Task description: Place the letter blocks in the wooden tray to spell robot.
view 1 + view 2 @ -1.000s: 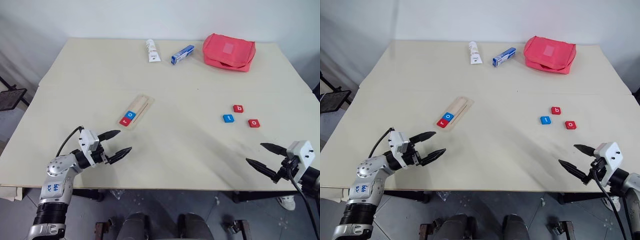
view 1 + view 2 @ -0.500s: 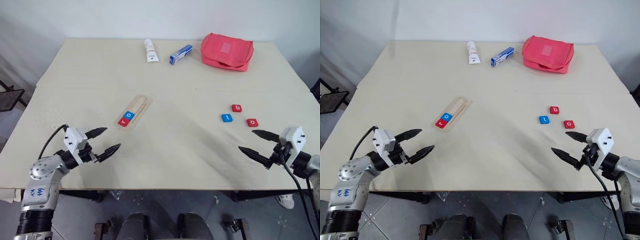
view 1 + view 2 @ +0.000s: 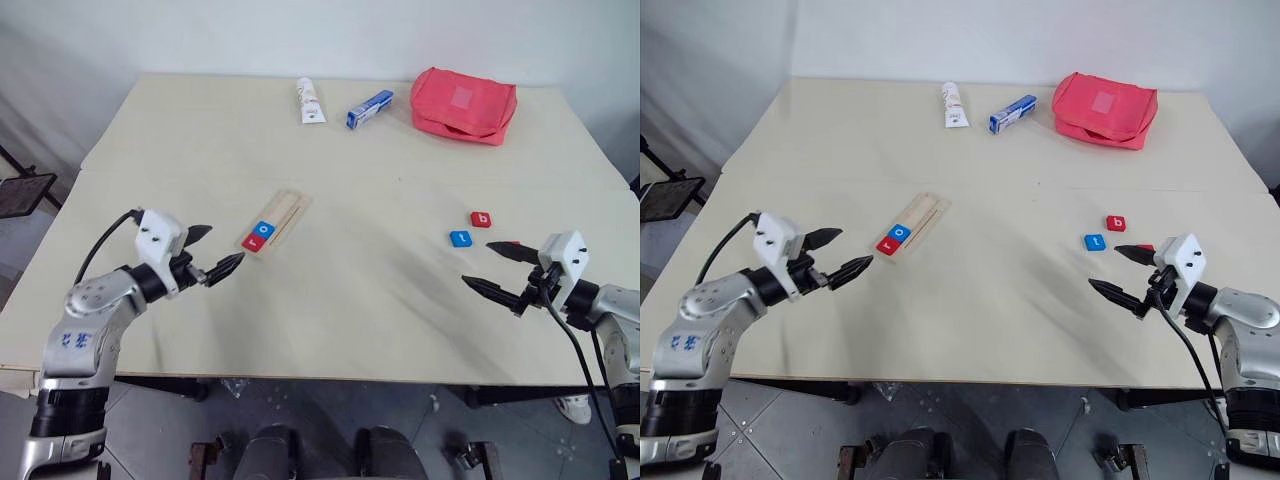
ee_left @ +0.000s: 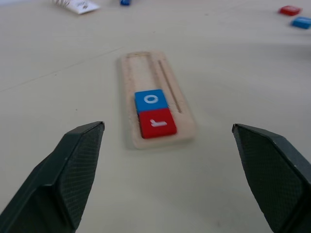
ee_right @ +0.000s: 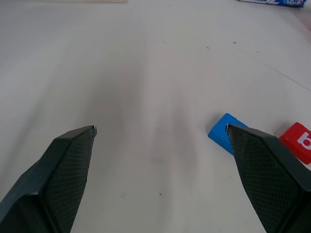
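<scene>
Looking at the table (image 3: 330, 150), the wooden tray (image 3: 284, 214) sits toward the left side, angled, with a red r block (image 3: 252, 242) at its near end and a blue o block (image 3: 264, 228) right behind it, touching. So two letters are in and three slots are still bare.

The other three blocks are well apart from the tray, over on the right: a red b block (image 3: 482, 219), a blue t block (image 3: 460, 238) just beside it, and a third red one, mostly hidden behind the right gripper (image 3: 497, 270), so I can't read its letter.

Both grippers hover empty with fingers spread wide. The left gripper (image 3: 212, 252) points at the near end of the tray; the right one sits just in front of the loose blocks.

What could go wrong, as I see it: b goes next, but t is closest to the right fingers, so grabbing the nearest tile would break the spelling. The tiles are flat and thin, so a pinch could slide one away or knock its neighbour. Also, the left gripper is close enough to the tray that a careless move might shove it and shake r and o out of line.
</scene>
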